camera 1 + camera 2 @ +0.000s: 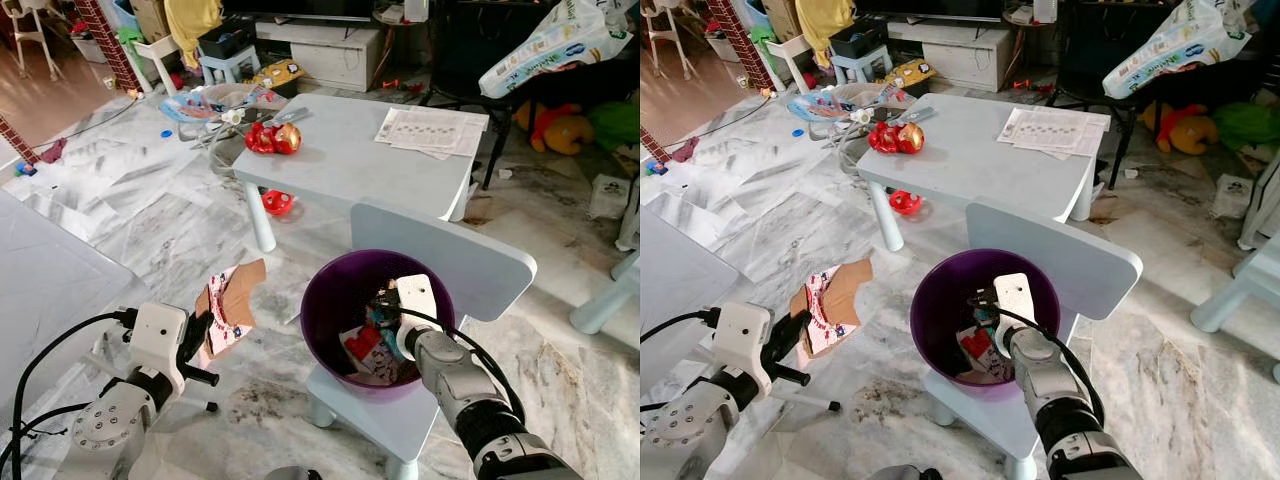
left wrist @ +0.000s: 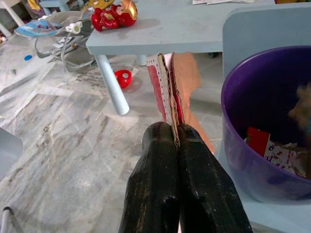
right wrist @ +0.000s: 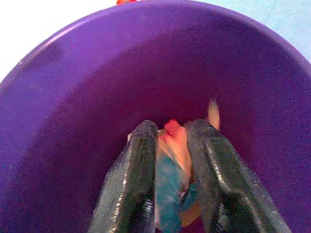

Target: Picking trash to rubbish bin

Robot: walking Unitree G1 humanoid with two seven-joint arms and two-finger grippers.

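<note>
The left gripper (image 2: 175, 138) pinches a flat torn cardboard piece (image 1: 232, 300) (at nine o'clock of the round purple plastic bin (image 1: 330, 300)), where the right gripper (image 3: 170, 141) hangs parted over crumpled wrappers (image 1: 368, 348).

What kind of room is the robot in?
Probably a family living room or playroom: there is a child-size table and chair, a red toy on the table, a stuffed toy on the marble floor, and toys scattered about.

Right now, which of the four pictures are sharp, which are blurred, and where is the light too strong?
Left eye and right eye views: sharp, even daylight on the purple bin. Left wrist view: the card piece is crisp, while the left pincer is softer up close. Right wrist view: the right pincer and the trash between its fingers are blurred, and the corner above the bin rim is washed out white.
</note>
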